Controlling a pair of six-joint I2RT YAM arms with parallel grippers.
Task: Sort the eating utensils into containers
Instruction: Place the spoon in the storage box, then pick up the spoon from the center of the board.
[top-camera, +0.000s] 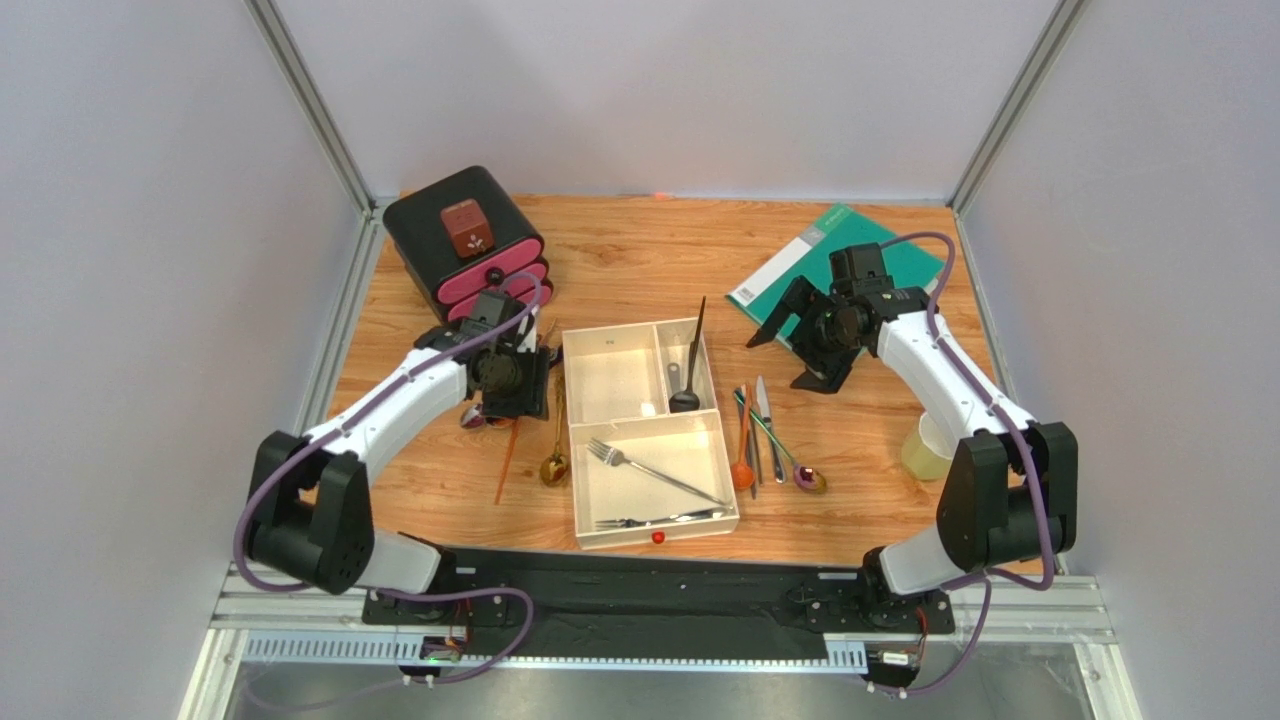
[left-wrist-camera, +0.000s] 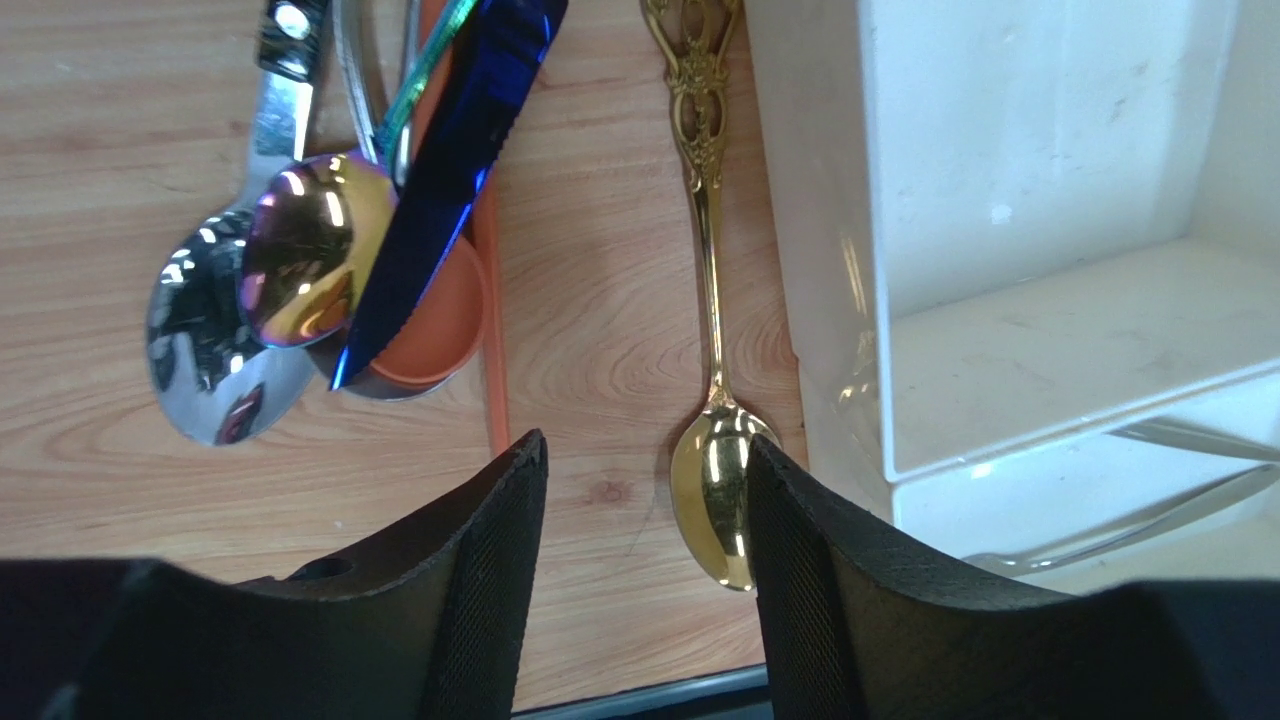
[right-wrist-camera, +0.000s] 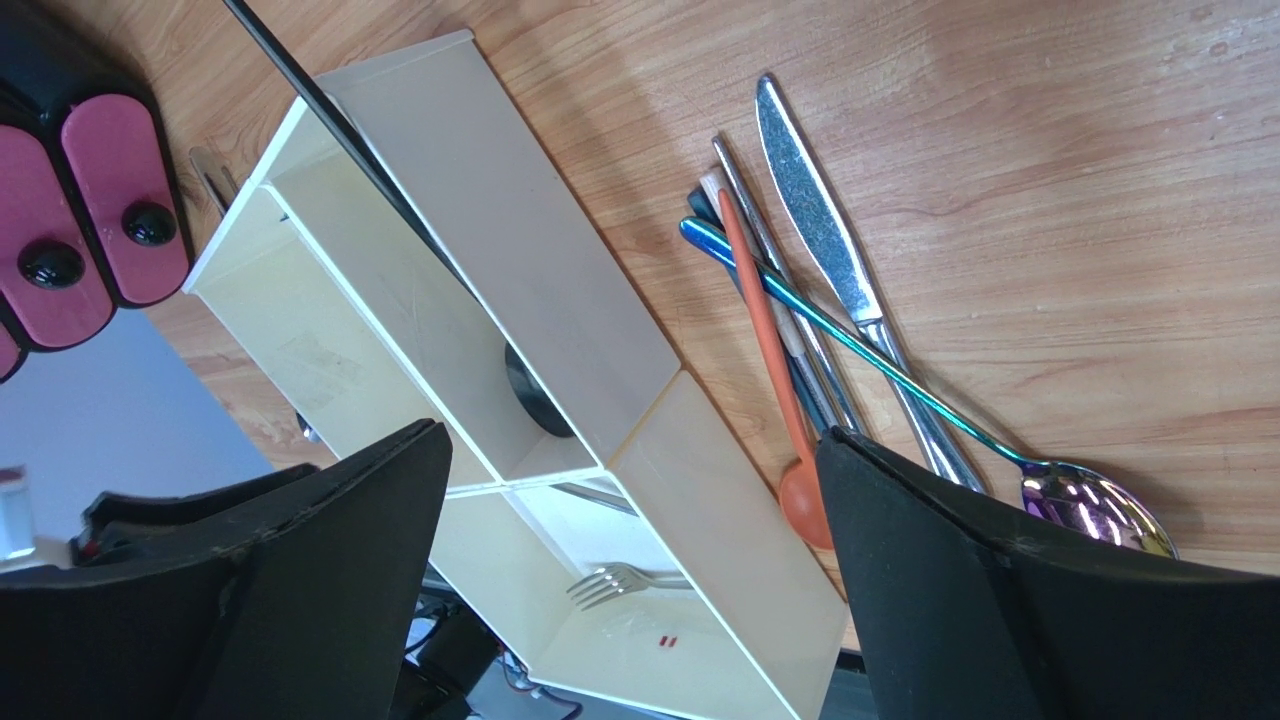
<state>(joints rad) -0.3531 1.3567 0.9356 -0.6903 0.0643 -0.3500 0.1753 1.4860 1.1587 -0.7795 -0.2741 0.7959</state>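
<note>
Two sets of jaws stand open and empty over the bench. My left jaws bracket a gold spoon (left-wrist-camera: 718, 495) lying just left of the cream tray (top-camera: 609, 375), centre frame; my right jaws gape wide at upper right, near loose cutlery (top-camera: 766, 435) beside the tray's right wall.

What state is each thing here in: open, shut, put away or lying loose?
left gripper, open, empty.
right gripper, open, empty.
pink drawers, shut.
green book, closed, lying flat.
gold spoon, loose beside the tray.
silver fork, lying in the large compartment.
black spoon, in a small compartment, handle poking past the rim.
utensils right of tray, loose, unsorted.
</note>
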